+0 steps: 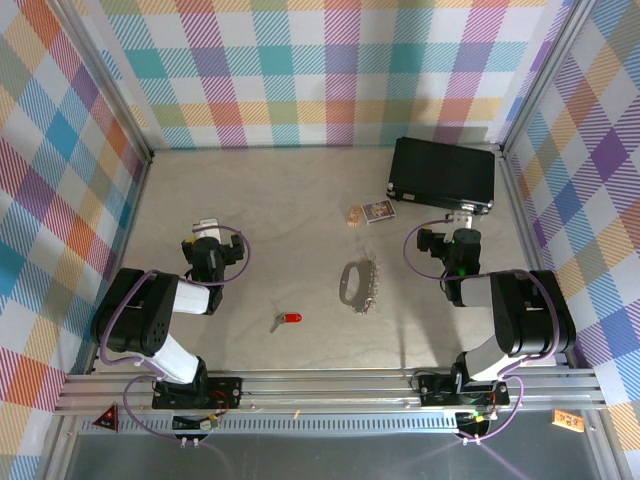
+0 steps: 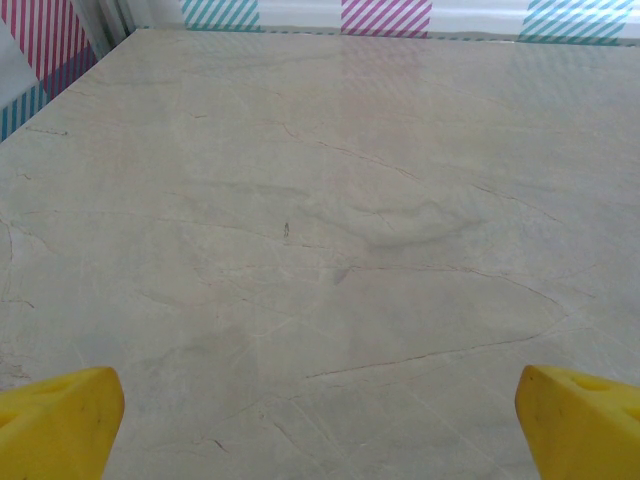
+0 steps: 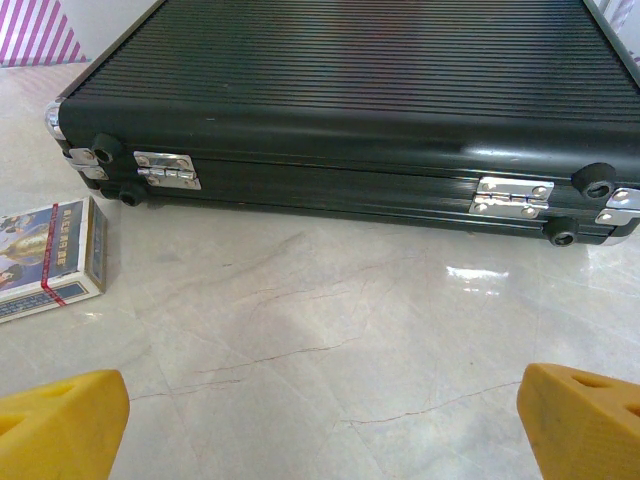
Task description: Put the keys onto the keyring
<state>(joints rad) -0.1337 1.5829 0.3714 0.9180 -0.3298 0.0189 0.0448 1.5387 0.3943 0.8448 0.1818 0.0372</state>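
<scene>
A small grey key with a red oval tag (image 1: pixel 285 320) lies flat on the table near the front, between the two arms. The keyring (image 1: pixel 358 285), a silver oval loop with a beaded chain along its right side, lies a little right of it and farther back. My left gripper (image 1: pixel 205 226) rests at the left, well away from the key, open with bare tabletop between its yellow fingertips (image 2: pixel 60 420). At the right, my right gripper (image 1: pixel 460 217) is open too, its yellow fingertips (image 3: pixel 62 420) wide apart over bare table.
A black ribbed case (image 1: pixel 443 174) with silver hinges (image 3: pixel 167 169) lies at the back right, directly ahead of the right gripper. A small printed card box (image 1: pixel 376 212) sits left of it, also seen as a card box (image 3: pixel 50 258). Checked walls enclose the table.
</scene>
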